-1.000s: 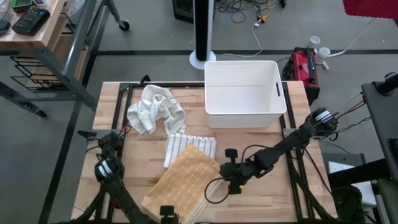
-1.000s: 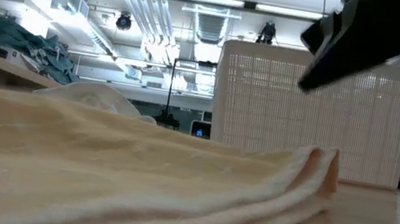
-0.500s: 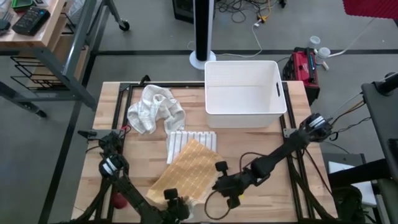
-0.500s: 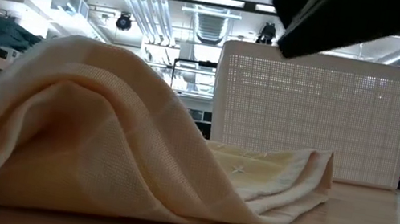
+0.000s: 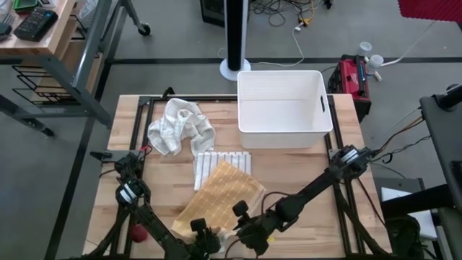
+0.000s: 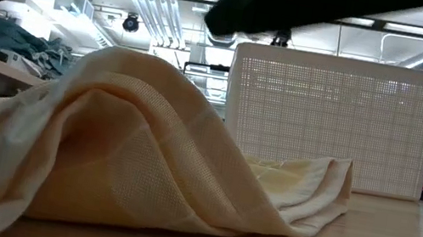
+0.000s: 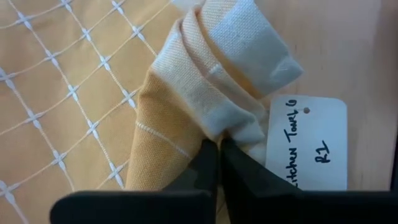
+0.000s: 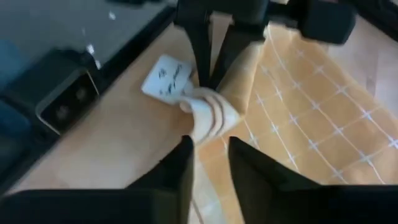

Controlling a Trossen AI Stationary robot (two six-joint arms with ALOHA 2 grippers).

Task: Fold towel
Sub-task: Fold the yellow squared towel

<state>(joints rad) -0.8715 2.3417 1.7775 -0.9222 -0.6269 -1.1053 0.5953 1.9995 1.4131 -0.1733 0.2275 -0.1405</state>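
1. A yellow grid-patterned kitchen towel [image 5: 220, 198] lies at the near centre of the wooden table [image 5: 303, 173], its near corner bunched up and lifted off the surface.
2. The left gripper [image 7: 217, 163], at the table's near edge, has its jaws pressed together on that bunched corner, pinching the folded cream-and-yellow hem just beside a white paper tag [image 7: 306, 144] handwritten "Kitchen Towel".
3. The right gripper [image 8: 211, 163] hovers just beside the same corner, its two fingers spread apart with nothing between them; its wrist view shows the left gripper's fingers clamped on the cloth straight ahead.
4. From table height, the towel rises in a rounded hump [image 6: 129, 148] and slopes down toward folded layers lying flat.
5. A white striped towel [image 5: 220, 162] lies folded, partly under the yellow one; a crumpled white cloth [image 5: 179, 126] sits toward the far left.
6. A white plastic bin [image 5: 283, 108] stands at the table's far side.
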